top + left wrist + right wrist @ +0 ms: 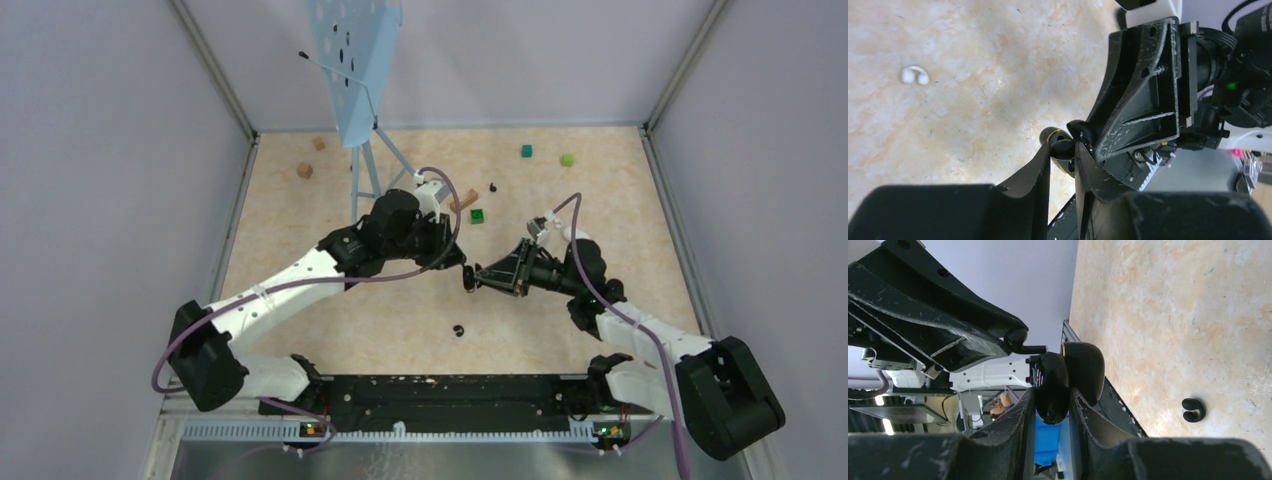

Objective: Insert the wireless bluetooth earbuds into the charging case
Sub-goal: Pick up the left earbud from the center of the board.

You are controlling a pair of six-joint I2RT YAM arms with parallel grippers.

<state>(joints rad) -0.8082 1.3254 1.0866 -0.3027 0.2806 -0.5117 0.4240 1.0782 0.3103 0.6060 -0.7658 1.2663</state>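
My two grippers meet above the middle of the table. My right gripper [1052, 396] is shut on the glossy black charging case [1053, 380], whose lid [1087, 367] hangs open beside it. My left gripper [1063, 148] is shut on a black earbud [1064, 146], which it presses against the gold-rimmed mouth of the case [1054, 134]. In the top view the left gripper [461, 269] and the right gripper [473, 281] touch tip to tip. Another black earbud [459, 329] lies on the table near the arms. A white pair [914, 75] lies further off.
A blue perforated stand [350, 70] rises at the back left. Green cubes [477, 215] [526, 150] [567, 159] and wooden blocks [305, 170] [319, 143] are scattered at the back. A small black item [493, 187] lies near them. Grey walls enclose the table.
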